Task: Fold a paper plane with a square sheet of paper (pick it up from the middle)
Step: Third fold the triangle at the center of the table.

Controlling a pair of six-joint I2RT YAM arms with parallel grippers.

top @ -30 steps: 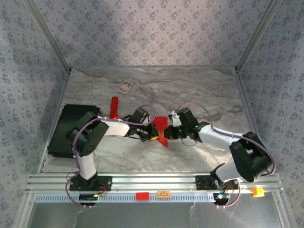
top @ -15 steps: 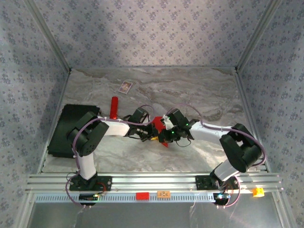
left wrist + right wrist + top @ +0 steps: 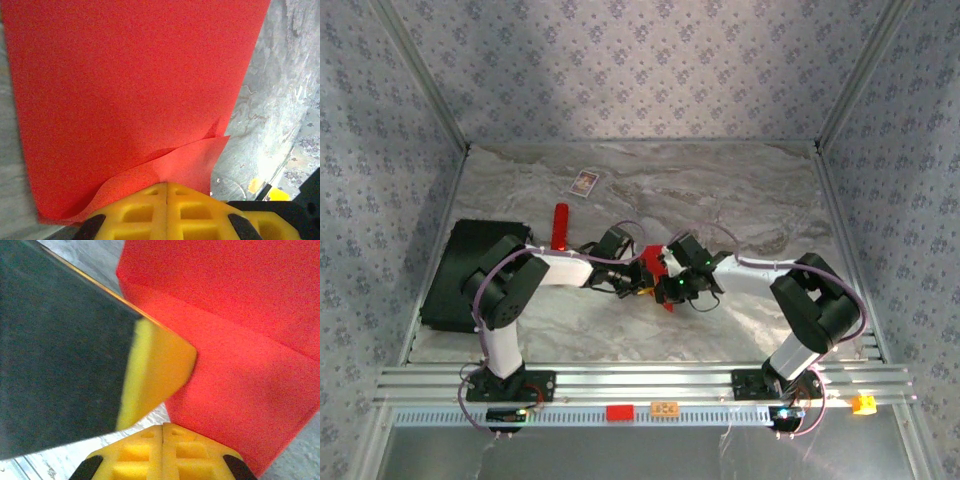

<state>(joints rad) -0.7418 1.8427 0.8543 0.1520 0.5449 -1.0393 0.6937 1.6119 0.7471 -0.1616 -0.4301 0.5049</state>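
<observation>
Top view, bottom of frame: aluminium rail (image 3: 640,385) carrying both arm bases, a small red tag (image 3: 619,411) and an orange tag (image 3: 665,408) on its front strip. Centre of frame: both arms reach inward and meet over the marble-patterned table (image 3: 740,190). The left gripper (image 3: 638,282) and right gripper (image 3: 665,287) sit just beside each other, with the square sheet of paper (image 3: 654,264) between them, creased and lying mostly flat on the table. Left wrist view: left gripper (image 3: 166,186) clenched, yellow pads pressed together at bottom centre, grasping the lower edge of the paper (image 3: 125,75); two red layers are visible, the nearer one curling over the pads. Right wrist view: right gripper (image 3: 164,432) likewise clenched on the paper (image 3: 240,340), which shows a straight fold line running toward the right edge; a black-and-yellow part (image 3: 150,370) crosses the left half, touching the paper. Left of centre: black mat (image 3: 460,270). Beyond it: red stick (image 3: 560,226), lying apart from the paper. Upper left, farthest: small printed card (image 3: 584,182), flat on the table.
</observation>
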